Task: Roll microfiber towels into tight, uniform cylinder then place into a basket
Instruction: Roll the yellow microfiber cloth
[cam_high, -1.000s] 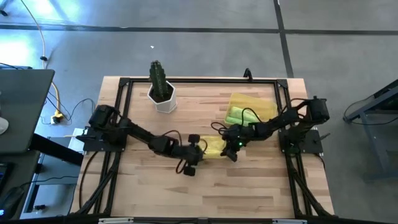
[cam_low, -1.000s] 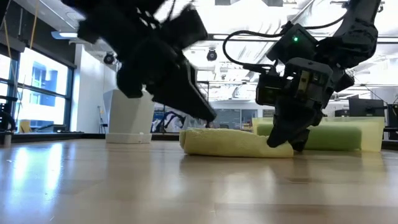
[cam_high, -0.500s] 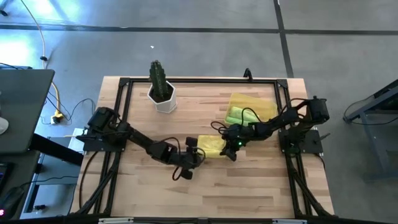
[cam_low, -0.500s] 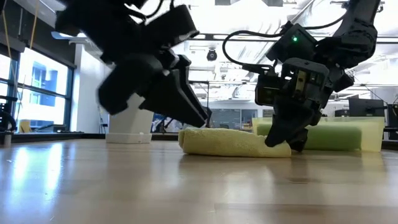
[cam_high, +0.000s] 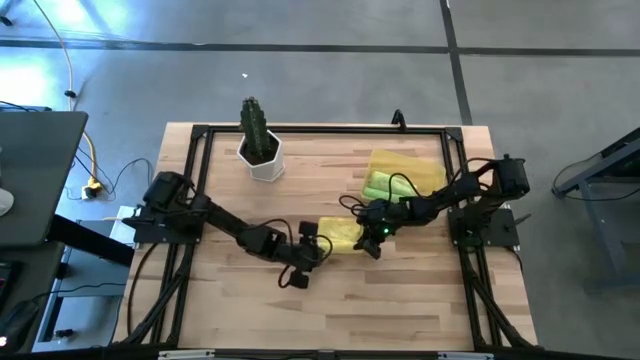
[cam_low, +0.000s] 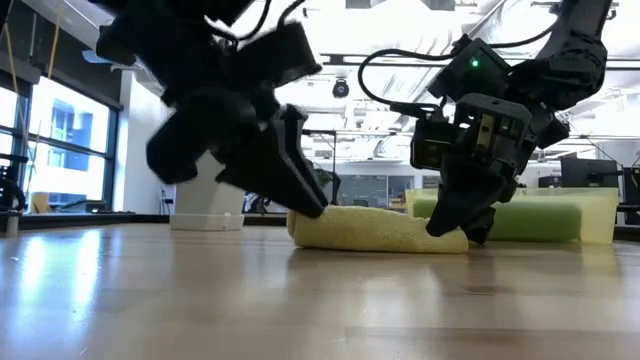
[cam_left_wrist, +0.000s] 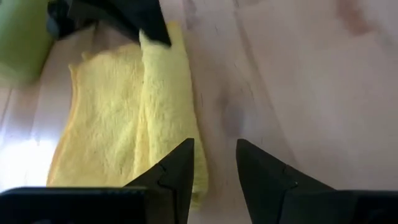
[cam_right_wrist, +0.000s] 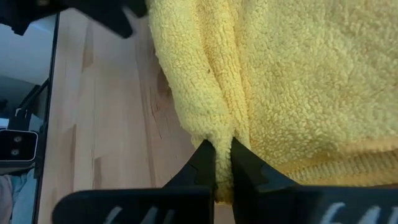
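The yellow towel (cam_high: 340, 235) lies loosely folded on the table, shown also in the low view (cam_low: 375, 230). My right gripper (cam_high: 372, 245) is shut on the towel's right end. My left gripper (cam_high: 312, 250) is open and low at the towel's left end (cam_left_wrist: 161, 124), one finger beside the rolled edge. Lime green towel rolls (cam_high: 385, 185) lie in the translucent yellow basket (cam_high: 430, 165) at the far right, behind the yellow towel in the low view (cam_low: 600, 215). My right gripper pinches a raised fold of the yellow towel (cam_right_wrist: 217, 124) between its two fingers, at the towel's right end. The fingers slant down from the table's right side. The towel rests on the table. My left gripper's finger (cam_left_wrist: 180, 165) stands at the towel's edge; whether it touches, I cannot tell.
A white pot with a green cactus (cam_high: 262, 150) stands at the far left of the table. A black frame (cam_high: 200, 130) runs round the table's edges. Bare wood lies toward the near edge (cam_high: 340, 310).
My left gripper has shifted only slightly, staying at the yellow towel's left end. My right gripper and the towel have kept still.
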